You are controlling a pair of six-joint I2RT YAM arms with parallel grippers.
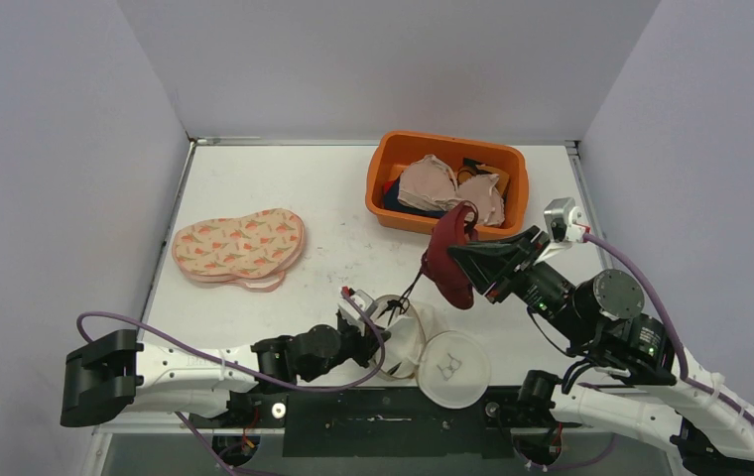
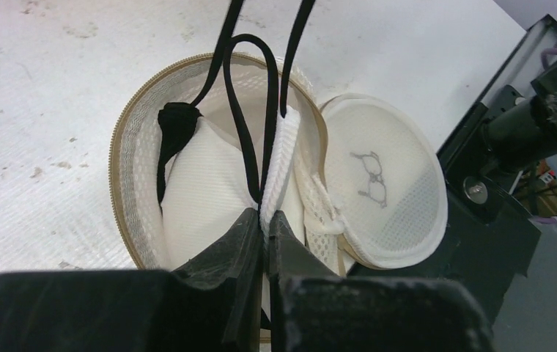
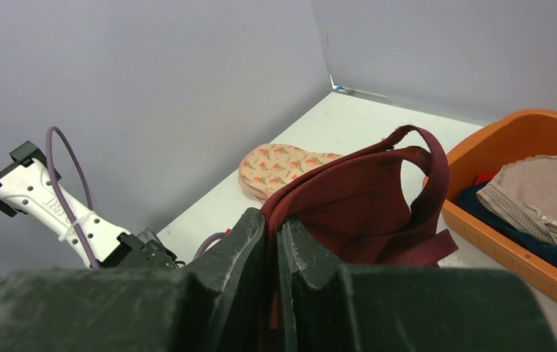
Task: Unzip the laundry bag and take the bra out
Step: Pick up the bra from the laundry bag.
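The white mesh laundry bag (image 1: 415,342) lies unzipped at the table's near edge, its round lid (image 1: 455,369) flipped open to the right. My left gripper (image 1: 365,315) is shut on the edge of a white garment in the bag; the bag's lid also shows in the left wrist view (image 2: 385,180). My right gripper (image 1: 464,253) is shut on a dark red bra (image 1: 449,260) and holds it in the air above the bag, next to the orange bin. The white garment's black straps (image 2: 250,110) trail up out of the bag. The bra shows in the middle of the right wrist view (image 3: 363,205).
An orange bin (image 1: 449,184) with beige and dark garments stands at the back right. A flat peach floral laundry bag (image 1: 239,246) lies at the left. Walls close in on three sides.
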